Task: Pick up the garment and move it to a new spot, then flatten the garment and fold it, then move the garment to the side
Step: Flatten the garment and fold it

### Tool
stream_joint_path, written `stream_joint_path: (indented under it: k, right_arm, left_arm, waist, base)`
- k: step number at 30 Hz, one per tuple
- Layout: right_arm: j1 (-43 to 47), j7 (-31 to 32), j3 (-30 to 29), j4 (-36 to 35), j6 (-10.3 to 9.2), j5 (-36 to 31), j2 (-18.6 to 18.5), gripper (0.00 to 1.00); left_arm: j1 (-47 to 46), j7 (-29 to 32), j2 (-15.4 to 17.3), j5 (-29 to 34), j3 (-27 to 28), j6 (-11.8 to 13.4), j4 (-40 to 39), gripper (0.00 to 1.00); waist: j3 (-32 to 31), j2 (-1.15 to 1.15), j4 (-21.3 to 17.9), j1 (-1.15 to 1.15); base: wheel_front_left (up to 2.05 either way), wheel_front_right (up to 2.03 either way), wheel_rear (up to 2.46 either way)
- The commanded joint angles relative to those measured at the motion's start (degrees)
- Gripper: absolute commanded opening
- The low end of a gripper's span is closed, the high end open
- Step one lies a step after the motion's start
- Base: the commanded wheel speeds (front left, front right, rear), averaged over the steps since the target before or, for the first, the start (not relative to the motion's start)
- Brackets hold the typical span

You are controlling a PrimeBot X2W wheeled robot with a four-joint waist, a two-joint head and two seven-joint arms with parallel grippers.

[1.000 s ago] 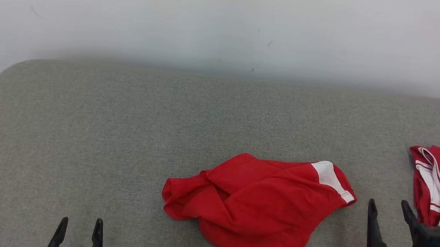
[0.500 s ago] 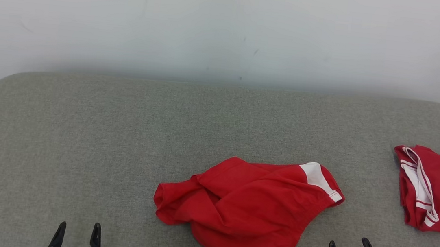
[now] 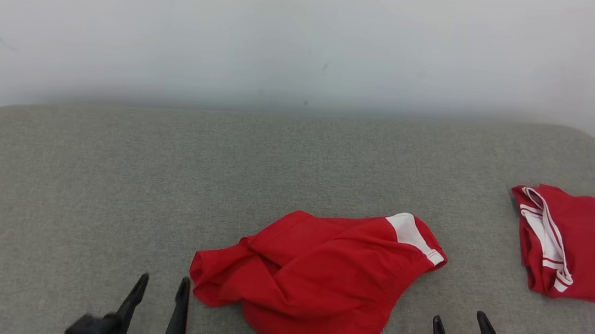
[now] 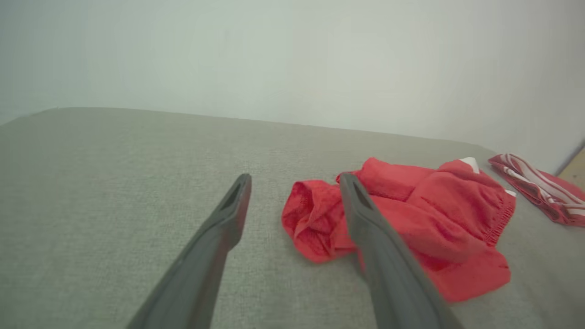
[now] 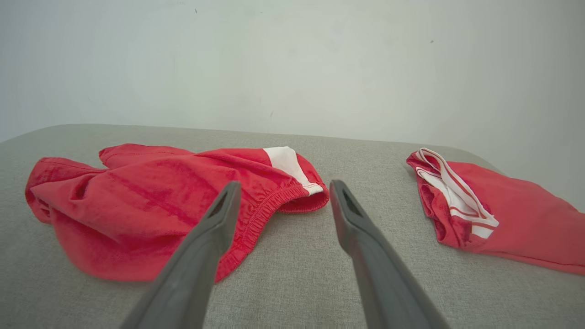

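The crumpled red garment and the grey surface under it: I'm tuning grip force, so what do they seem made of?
The crumpled red garment looks like soft matte knit, perhaps cotton or a blend: it slumps in loose folds, with a gathered elastic hem. The grey surface looks like woven upholstery cloth, matte and heathered, seemingly padded, given its rounded corners.

We find the garment (image 3: 319,280) on the counter (image 3: 109,169) between our left pincer (image 3: 164,281) and right pincer (image 3: 458,317); a second garment (image 3: 587,247) lies ahead-right of the latter.
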Motion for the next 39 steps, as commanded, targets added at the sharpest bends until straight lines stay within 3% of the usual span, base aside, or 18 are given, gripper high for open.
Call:
stream_joint_path:
  k: [1,12,19,23,24,25,26,27,28,32,39]
  right_arm:
    - [-0.3,-0.2,0.5,0.2,-0.15,0.5,0.1,1.0]
    - [-2.0,-0.1,2.2,0.2,-0.15,2.0,0.1,1.0]
    - [-2.4,-0.2,1.6,0.1,-0.15,2.7,0.1,1.0]
    - [-2.2,-0.3,1.3,0.2,-0.15,3.4,0.1,1.0]
    - [-2.1,-0.4,1.2,0.2,-0.15,3.5,0.1,1.0]
    - [-2.2,-0.4,1.3,0.1,-0.15,3.6,0.1,1.0]
    - [-2.3,-0.4,1.2,0.1,-0.15,3.7,0.1,1.0]
    - [-2.5,-0.4,1.2,0.1,-0.15,3.8,0.1,1.0]
    - [-2.6,-0.4,1.2,0.1,-0.15,3.9,0.1,1.0]
    - [-2.7,-0.4,1.1,0.0,-0.15,4.1,0.1,1.0]
    - [-2.4,-0.5,1.3,0.2,-0.15,4.3,0.1,1.0]
  left_arm:
    - [-4.2,1.9,0.4,-1.1,-1.4,-0.3,1.6,1.0]
    - [-25.1,20.3,0.0,-8.5,-7.5,-0.2,20.5,1.0]
    - [-29.0,24.7,-0.1,-10.5,-8.0,1.3,27.7,1.0]
    - [-29.3,25.3,-0.1,-12.2,-8.7,0.8,29.1,1.0]
    - [-29.3,25.3,-0.1,-12.5,-8.9,0.5,29.2,0.91]
    - [-29.3,25.2,-0.1,-12.8,-9.4,0.2,29.2,0.64]
    - [-29.5,24.8,-0.2,-13.2,-9.9,0.1,29.1,0.46]
    - [-29.9,24.0,-0.1,-13.3,-10.2,-0.1,28.7,0.09]
    - [-30.2,22.8,-0.1,-13.3,-10.5,-0.2,28.2,0.0]
    - [-33.0,14.7,0.1,-11.8,-10.9,-0.2,26.2,0.0]
    - [-40.1,5.4,0.4,-9.4,-9.4,2.3,21.7,0.0]
  waist:
    - [0.3,0.0,-1.1,0.0]
    - [3.5,0.0,-8.2,0.0]
    - [4.8,0.0,-11.9,0.0]
    - [4.8,0.0,-12.4,0.0]
    - [4.8,0.0,-12.3,0.0]
    - [4.8,0.0,-12.3,0.0]
    - [4.7,0.0,-12.1,0.0]
    - [4.6,0.0,-12.0,0.0]
    - [4.5,0.0,-11.8,0.0]
    - [4.0,0.0,-10.7,0.0]
    - [3.1,0.0,-9.7,0.0]
  base:
    - [0.0,0.0,0.0]
    - [0.0,0.0,0.0]
    - [0.0,0.0,0.0]
    - [0.0,0.0,0.0]
    - [0.0,0.0,0.0]
    - [0.0,0.0,0.0]
    - [0.0,0.0,0.0]
    - [0.0,0.0,0.0]
    - [0.0,0.0,0.0]
    - [0.0,0.0,0.0]
    - [0.0,0.0,0.0]
